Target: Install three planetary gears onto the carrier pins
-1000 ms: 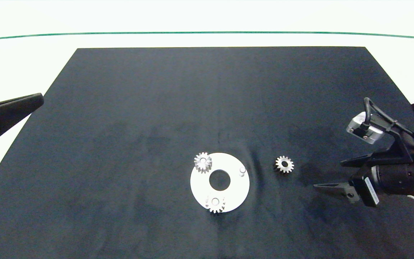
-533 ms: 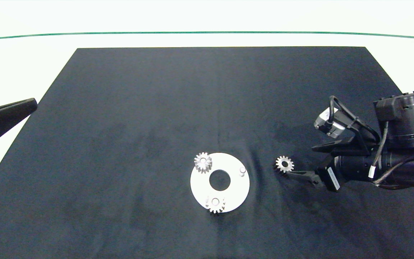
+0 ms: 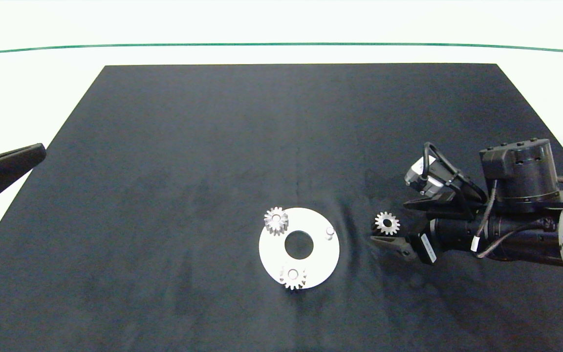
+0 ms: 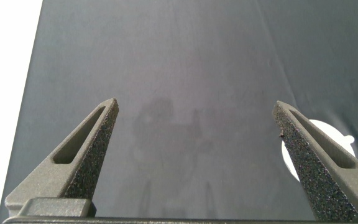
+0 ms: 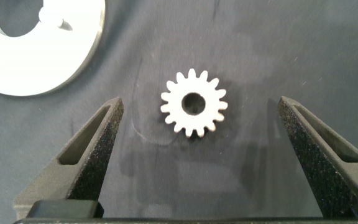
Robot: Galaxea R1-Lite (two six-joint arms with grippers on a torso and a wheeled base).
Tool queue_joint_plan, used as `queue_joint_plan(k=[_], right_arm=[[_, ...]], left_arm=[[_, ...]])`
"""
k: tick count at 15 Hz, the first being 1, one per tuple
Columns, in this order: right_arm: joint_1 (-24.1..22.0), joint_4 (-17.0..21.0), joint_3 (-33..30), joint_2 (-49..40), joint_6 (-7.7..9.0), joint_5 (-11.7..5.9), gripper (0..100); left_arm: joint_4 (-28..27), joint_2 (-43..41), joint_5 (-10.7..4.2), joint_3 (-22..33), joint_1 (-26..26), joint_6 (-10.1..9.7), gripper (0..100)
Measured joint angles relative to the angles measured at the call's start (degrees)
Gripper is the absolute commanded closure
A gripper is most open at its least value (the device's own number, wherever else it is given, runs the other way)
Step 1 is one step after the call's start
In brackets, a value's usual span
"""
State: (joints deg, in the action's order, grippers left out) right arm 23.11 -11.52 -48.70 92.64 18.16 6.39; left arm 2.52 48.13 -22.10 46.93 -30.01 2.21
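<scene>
- The loose gear (image 5: 194,112) lies flat on the dark mat (image 3: 213,146), just beside the white disc (image 3: 271,249) at its 3 o'clock, apart from it
- Two gears already sit on the disc: one at 10 o'clock (image 3: 276,220), one at 6 o'clock (image 3: 292,277); the free pin (image 3: 330,231) stands at 2 o'clock
- The right gripper (image 5: 197,149) straddles the loose gear, jaws spread wide, touching nothing
- Judgement: small, stiff metal, light, toothed and likely slick; pinch it across opposite tooth tips, keeping it level with the bore clear
- The left gripper (image 4: 194,155) is parked wide open and empty at the mat's 9 o'clock edge
</scene>
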Motion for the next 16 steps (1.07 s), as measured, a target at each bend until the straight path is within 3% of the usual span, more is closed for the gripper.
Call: queue_joint_plan(k=[4, 7, 11, 16], right_arm=[[0.04, -0.57, 0.91, 0.52, 0.16, -0.49, 0], [0.10, -3.41, 0.96, 1.52, 0.33, -1.46, 0], [1.16, -3.57, 0.99, 2.32, 0.90, -2.51, 0], [1.77, -5.12, 0.59, 3.15, 1.21, -4.19, 9]], left_arm=[[-0.13, -0.37, 0.00, -0.07, 0.02, -0.01, 0], [-0.18, -0.69, 0.02, -0.39, 0.04, 0.00, 0], [-0.13, -1.33, 0.00, -1.55, 0.04, 0.05, 0], [-0.11, -1.66, 0.05, -1.76, -0.02, 0.05, 0]])
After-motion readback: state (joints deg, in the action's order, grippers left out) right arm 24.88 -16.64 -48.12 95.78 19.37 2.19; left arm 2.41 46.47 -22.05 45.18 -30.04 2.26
